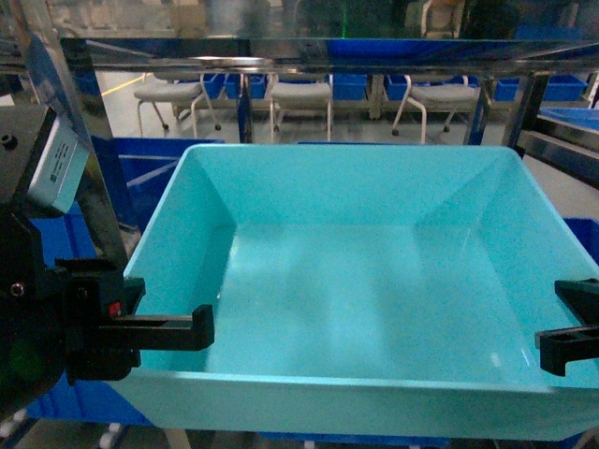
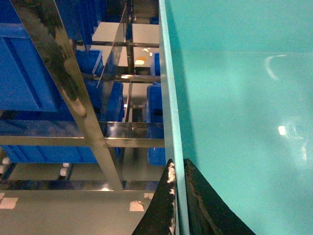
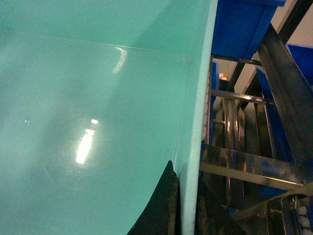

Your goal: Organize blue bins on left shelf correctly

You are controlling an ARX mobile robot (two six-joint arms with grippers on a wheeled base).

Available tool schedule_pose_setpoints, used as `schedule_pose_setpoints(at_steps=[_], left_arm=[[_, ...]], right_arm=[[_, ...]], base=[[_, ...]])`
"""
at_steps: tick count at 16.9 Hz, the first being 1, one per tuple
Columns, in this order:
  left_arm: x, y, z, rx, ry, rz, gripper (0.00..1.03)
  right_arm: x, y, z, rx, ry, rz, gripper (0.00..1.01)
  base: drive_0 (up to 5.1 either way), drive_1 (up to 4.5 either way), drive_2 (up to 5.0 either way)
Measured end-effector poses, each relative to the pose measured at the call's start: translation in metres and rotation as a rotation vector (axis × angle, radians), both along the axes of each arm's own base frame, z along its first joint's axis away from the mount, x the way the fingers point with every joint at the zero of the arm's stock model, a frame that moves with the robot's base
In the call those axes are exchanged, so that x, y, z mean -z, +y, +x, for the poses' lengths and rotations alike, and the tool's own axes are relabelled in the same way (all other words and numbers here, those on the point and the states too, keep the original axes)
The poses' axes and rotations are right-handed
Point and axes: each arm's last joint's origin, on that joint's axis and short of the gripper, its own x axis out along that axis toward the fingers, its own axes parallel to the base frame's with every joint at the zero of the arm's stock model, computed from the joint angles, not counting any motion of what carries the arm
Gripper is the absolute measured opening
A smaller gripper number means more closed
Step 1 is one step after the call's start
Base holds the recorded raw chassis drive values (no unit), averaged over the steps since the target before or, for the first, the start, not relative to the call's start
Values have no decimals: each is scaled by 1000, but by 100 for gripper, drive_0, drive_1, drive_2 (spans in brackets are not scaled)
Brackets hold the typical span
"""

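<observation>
Steel shelf (image 2: 73,98) surrounds the blue bin (image 1: 356,281); left gripper (image 2: 177,205) and right gripper (image 3: 186,205) pinch its walls.

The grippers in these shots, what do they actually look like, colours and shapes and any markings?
Both are matte black. The left gripper has flat, squared-off fingers on a blocky black body, with a small red mark near the finger base and a grey labelled box mounted above. Its pads look worn, with whitish scuffs along the edge. Only the squared black finger ends of the right gripper show. No cables are visible.
</observation>
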Motion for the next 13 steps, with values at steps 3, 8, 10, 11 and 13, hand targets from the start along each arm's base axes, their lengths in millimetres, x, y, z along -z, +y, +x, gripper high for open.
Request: schedule_pose_setpoints(at_steps=[3,8,10,11,13], left_arm=[[1,0,0,3,6,1,2],[1,0,0,3,6,1,2],[1,0,0,2,7,0,2],[1,0,0,0,5,1,2],[0,-1,0,11,2,-4,2]], right_arm=[[0,0,0,0,4,-1,2],[1,0,0,1,6,-1,2],[0,1,0,-4,2,0,2],[0,2,0,-6,1,0,2],[1,-1,0,1,7,-1,2]], base=[[-302,-249,472],[-302,-249,472],[-302,-249,472],[-302,-249,472],[-43,-43,-43]])
